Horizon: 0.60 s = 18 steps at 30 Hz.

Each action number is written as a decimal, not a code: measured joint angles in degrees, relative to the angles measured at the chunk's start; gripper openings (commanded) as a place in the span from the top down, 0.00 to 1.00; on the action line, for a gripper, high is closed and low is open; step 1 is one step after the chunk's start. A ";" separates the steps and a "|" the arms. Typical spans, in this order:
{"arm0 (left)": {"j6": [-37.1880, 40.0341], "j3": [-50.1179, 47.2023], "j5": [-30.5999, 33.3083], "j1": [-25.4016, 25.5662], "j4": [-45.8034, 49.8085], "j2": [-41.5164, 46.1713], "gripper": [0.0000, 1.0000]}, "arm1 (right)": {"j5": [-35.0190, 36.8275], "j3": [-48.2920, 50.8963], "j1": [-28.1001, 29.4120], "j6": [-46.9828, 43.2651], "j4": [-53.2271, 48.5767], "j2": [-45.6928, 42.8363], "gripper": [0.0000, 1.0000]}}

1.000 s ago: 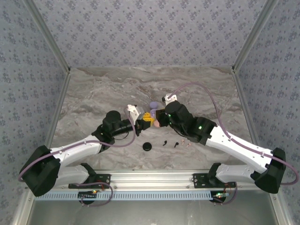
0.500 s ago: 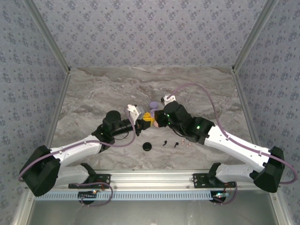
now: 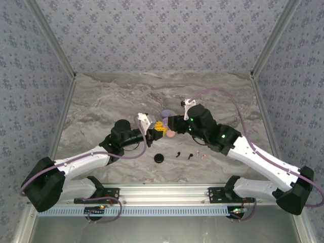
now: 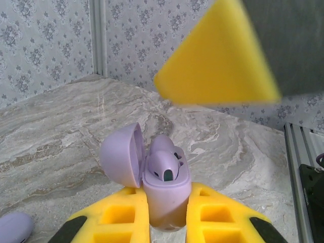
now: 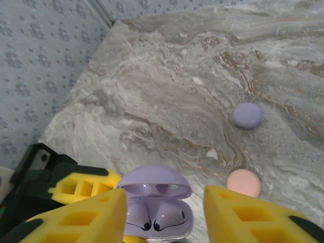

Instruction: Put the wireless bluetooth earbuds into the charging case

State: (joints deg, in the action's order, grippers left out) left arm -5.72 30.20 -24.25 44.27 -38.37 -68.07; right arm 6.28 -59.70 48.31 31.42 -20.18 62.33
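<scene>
1. The left gripper [image 4: 167, 225] clamps the open lilac charging case [image 5: 154, 207]; both lilac earbuds [image 5: 169, 218] sit inside it.
2. The right gripper [image 5: 164, 216] hangs above the case, jaws apart and empty.
3. The black earbuds [image 3: 178, 154] and pink earbuds [image 3: 203, 156] lie near the case, not yet loaded.

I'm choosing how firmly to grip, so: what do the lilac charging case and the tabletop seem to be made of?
The lilac charging case looks like smooth moulded plastic with a satin finish, judging by the soft highlights on its rounded lid and body. The tabletop shows grey-brown marble veining with a matte look. Whether it is real stone or a printed laminate cannot be told.
</scene>
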 measured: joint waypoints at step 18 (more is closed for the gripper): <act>-1.07 0.15 -3.23 0.00 -2.21 0.02 1.00 | -36.79 4.50 -12.68 -3.43 8.70 5.49 0.13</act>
State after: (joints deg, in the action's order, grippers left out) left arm -6.79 30.35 -27.49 44.27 -40.58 -68.05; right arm -30.50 -55.20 35.64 27.99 -11.49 67.81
